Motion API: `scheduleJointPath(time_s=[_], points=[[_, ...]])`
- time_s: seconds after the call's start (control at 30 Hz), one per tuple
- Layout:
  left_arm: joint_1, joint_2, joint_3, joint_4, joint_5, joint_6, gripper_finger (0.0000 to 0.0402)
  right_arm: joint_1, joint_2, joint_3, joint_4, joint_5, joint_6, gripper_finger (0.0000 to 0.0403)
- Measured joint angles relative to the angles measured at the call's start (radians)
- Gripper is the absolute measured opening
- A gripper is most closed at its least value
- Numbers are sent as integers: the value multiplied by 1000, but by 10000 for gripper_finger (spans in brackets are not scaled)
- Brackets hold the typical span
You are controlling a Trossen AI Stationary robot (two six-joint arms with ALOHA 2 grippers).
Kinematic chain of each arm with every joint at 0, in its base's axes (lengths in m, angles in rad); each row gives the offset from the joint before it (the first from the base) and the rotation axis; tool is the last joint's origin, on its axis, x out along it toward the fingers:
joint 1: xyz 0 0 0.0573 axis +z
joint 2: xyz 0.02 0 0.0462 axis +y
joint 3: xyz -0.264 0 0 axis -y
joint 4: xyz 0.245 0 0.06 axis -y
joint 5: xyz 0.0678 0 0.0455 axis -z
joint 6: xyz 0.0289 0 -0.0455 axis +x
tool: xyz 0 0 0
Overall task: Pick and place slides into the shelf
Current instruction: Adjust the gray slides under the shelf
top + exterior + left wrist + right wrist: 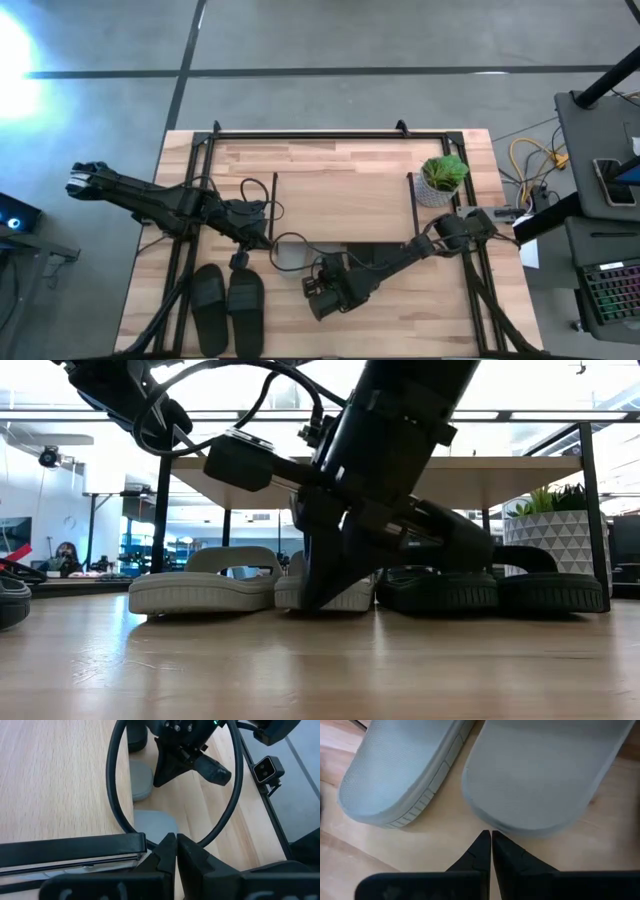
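Note:
The shelf (340, 195) stands mid-table. Under its board (500, 470) rest two light grey slides (205, 588) (350, 595) and two black slides (440, 588), all sole-down on the table. A second black pair (228, 300) lies on the table near the front left. My right gripper (487, 840) is shut and low on the table, its tips at the heel end of the right-hand grey slide (540, 780). My left gripper (175, 847) is shut and hovers by the shelf's near left corner (255, 238), above the grey heels (155, 822). My right gripper points steeply down from the table's right side at the heel end (492, 826) of the right-hand grey slide, fingers shut. Whether the fingertips touch the heel or stop just short of it, I cannot tell. The slide lies flat on the table.
A potted plant (440, 180) stands at the shelf's right side. A black cable loops between the left arm and the shelf (115, 795). The shelf's black wire legs (160, 510) flank the slides. Bare table lies in front of the shelf (320, 670).

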Motion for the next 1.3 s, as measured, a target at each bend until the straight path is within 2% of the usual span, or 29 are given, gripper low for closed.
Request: scheduleJointPath(time_s=[0.27,0.37,0.5,0.63,0.73,0.9,1.3], points=[[0,0,0,0,0,0,0,4,-5,0,-37,-15,52,9],[0,0,0,0,0,0,0,14,-9,19,42,-20,49,8],[0,0,0,2,0,27,0,23,-13,50,169,-23,-33,9],[-4,-3,0,-1,2,69,0,17,-3,64,192,-20,-69,8],[-25,-31,0,-7,3,114,0,8,9,64,230,-18,-86,9],[-52,-103,0,-44,0,124,0,-6,37,64,392,-20,-200,8],[-53,-269,0,-176,-19,121,0,-20,49,72,392,-30,-214,9]])
